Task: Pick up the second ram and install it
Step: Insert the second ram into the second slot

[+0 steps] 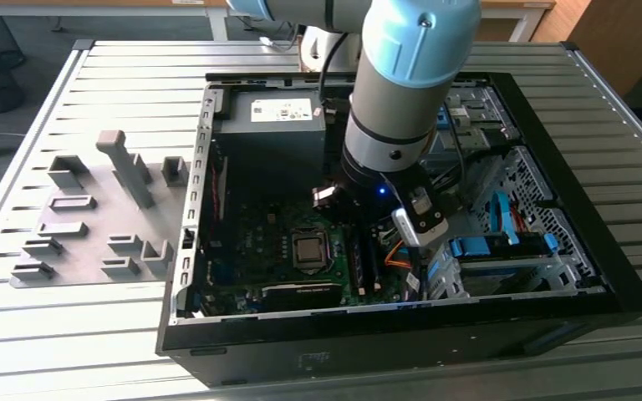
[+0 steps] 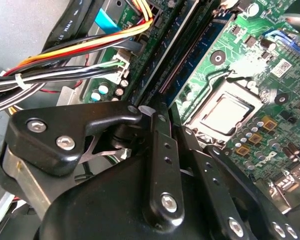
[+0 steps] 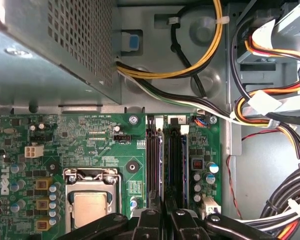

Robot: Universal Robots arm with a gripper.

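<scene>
The exterior view shows the arm reaching down into the open computer case [image 1: 588, 276] on the slatted worktop [image 1: 109, 326], its claw [image 1: 354, 219] low over the motherboard [image 1: 265, 251], hemmed in by the power supply [image 1: 271, 125] behind it and the drive bays [image 1: 500, 251] toward the exterior view's right. The gray holder blocks [image 1: 98, 209] sit well apart, outside the case wall. In the first wrist view the claw [image 3: 163, 210] hangs right over the memory slots [image 3: 167, 160], its fingers [image 3: 149, 220] drawn narrow around the second ram [image 3: 175, 165], which stands on edge in a slot beside the neighbouring stick [image 3: 153, 160]. Whether the pads actually clamp it I cannot tell. Bundled cables [image 3: 269, 120] crowd one side; the processor socket [image 3: 90, 200] lies on the other, with little room between.
</scene>
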